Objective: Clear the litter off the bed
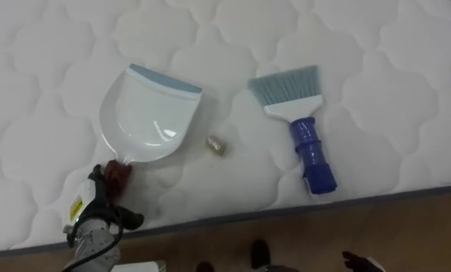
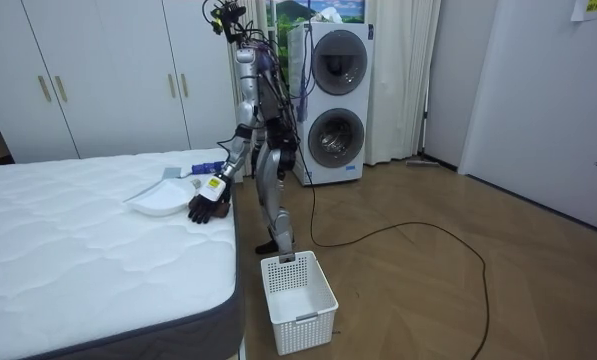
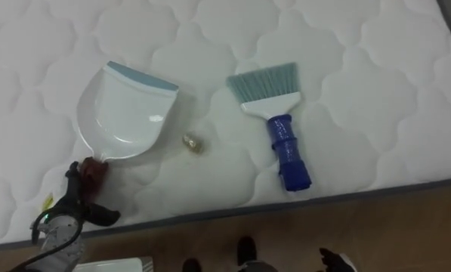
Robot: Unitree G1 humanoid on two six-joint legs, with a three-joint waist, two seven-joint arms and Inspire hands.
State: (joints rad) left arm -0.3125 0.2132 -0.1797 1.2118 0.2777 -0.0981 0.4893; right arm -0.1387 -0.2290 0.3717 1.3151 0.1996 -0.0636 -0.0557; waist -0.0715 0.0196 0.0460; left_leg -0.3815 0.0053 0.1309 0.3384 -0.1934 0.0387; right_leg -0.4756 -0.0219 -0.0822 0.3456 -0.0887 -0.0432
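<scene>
A white dustpan with a blue-grey lip lies on the white mattress, its red handle pointing at the bed's near edge. My left hand is at that handle with its fingers open. A small golden crumpled scrap lies just right of the pan. Further right lies a brush with pale blue bristles and a blue handle. A dark part of my right hand shows low over the floor. In the room view I stand at the bed's side, left hand on the dustpan.
The mattress edge runs across the lower part of the eye views, with wooden floor below. A white basket stands on the floor by my feet. Stacked washing machines are behind me, and white wardrobes beyond the bed.
</scene>
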